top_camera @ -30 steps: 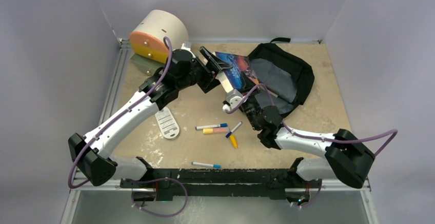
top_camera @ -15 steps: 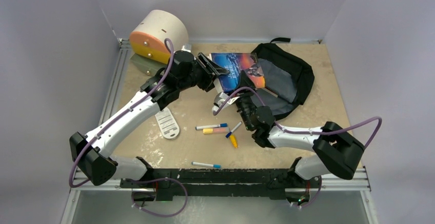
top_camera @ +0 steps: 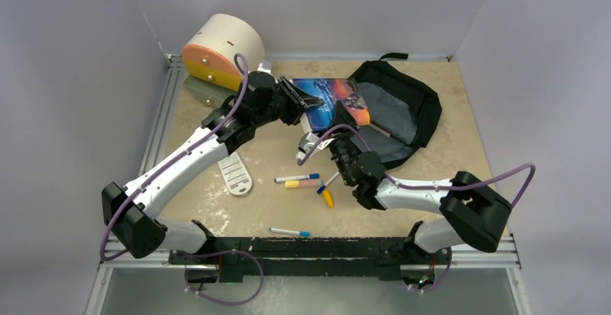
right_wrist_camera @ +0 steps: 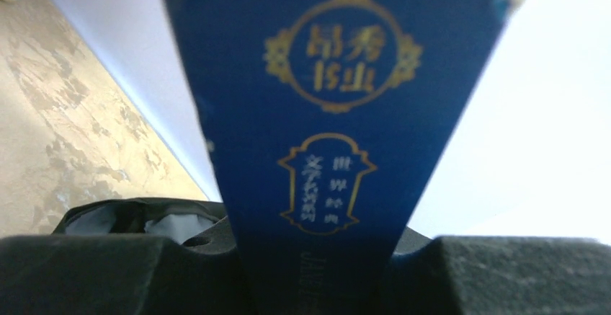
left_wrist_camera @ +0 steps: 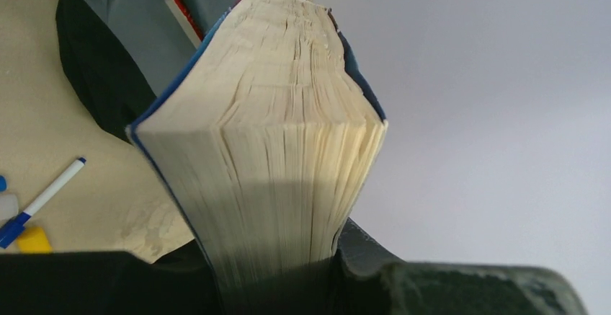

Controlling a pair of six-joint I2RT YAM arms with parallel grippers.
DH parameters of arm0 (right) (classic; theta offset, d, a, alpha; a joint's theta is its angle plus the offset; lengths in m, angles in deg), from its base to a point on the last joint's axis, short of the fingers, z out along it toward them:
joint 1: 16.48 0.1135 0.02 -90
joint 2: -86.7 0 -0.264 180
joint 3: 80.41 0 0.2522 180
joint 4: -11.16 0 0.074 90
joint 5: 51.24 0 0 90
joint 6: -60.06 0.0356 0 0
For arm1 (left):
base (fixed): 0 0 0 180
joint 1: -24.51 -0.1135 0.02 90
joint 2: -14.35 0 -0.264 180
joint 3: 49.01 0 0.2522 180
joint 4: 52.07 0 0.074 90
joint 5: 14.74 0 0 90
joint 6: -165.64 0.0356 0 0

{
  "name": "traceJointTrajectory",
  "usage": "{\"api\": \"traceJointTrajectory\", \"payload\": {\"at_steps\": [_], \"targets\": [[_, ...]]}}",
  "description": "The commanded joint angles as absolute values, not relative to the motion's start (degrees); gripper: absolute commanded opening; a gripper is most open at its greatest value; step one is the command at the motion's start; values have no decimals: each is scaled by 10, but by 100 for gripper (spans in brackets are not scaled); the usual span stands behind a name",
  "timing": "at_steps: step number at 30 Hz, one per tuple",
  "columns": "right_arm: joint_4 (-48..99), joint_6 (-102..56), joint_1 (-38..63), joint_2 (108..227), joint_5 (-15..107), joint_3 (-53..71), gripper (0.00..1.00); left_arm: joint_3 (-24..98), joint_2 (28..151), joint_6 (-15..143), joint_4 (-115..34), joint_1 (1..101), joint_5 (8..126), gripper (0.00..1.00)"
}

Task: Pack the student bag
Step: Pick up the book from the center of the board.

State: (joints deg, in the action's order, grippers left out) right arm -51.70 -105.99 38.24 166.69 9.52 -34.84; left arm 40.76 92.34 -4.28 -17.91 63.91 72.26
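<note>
The student bag [top_camera: 407,109] is a black backpack lying open at the back right, its grey lining showing. A thick blue book [top_camera: 333,101] is held above the table beside the bag's left rim. My left gripper [top_camera: 310,104] is shut on the book's page edge [left_wrist_camera: 274,135], and the pages pinch together between the jaws [left_wrist_camera: 277,279]. My right gripper [top_camera: 339,129] is shut on the book's blue spine [right_wrist_camera: 331,113], which has gold emblems and fills the right wrist view between the jaws [right_wrist_camera: 317,275]. Part of the bag [left_wrist_camera: 94,70] shows behind the book.
A cream-and-orange cylindrical box [top_camera: 220,47] stands at the back left. On the table lie a white perforated tag [top_camera: 235,173], several markers [top_camera: 297,179], a yellow piece [top_camera: 328,199] and a lone marker [top_camera: 290,232] near the front rail. Walls close in the back and both sides.
My left gripper has closed onto the book's page edge. The book has tipped a little, and the right arm has turned with it.
</note>
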Motion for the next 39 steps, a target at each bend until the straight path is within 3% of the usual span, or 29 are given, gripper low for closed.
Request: {"api": "traceJointTrajectory", "payload": {"at_steps": [1, 2, 5, 8, 13, 14, 19, 23, 25, 28, 30, 39], "targets": [[-648, -1085, 385, 1635, 108, -302, 0, 384, 911, -23, -214, 638, 724, 8], [-649, -1078, 385, 1636, 106, -302, 0, 367, 904, -4, -241, 638, 721, 0], [-616, -1046, 388, 1626, 104, -302, 0, 285, 867, 48, -383, 638, 707, 0], [-553, -980, 389, 1591, 126, -310, 11, 244, 844, 69, -443, 638, 728, 0], [-404, -802, 389, 1509, 182, -314, 70, 257, 844, 110, -424, 639, 769, 0], [-368, -748, 389, 1495, 190, -314, 76, 258, 844, 122, -422, 638, 780, 0], [-250, -517, 389, 1430, 236, -320, 78, 279, 851, 198, -387, 635, 829, 0], [-168, -375, 378, 1410, 125, -298, 80, 285, 847, 250, -333, 627, 864, 0], [-94, -305, 347, 1413, 111, -269, 79, 277, 837, 262, -317, 621, 881, 0], [75, -183, 238, 1452, 181, -180, 80, 265, 821, 269, -296, 614, 895, 0], [135, -162, 184, 1482, 181, -139, 80, 258, 812, 272, -280, 614, 903, 0], [375, -287, 139, 1689, 195, 62, 83, 217, 756, 258, -243, 613, 895, 0]]}}
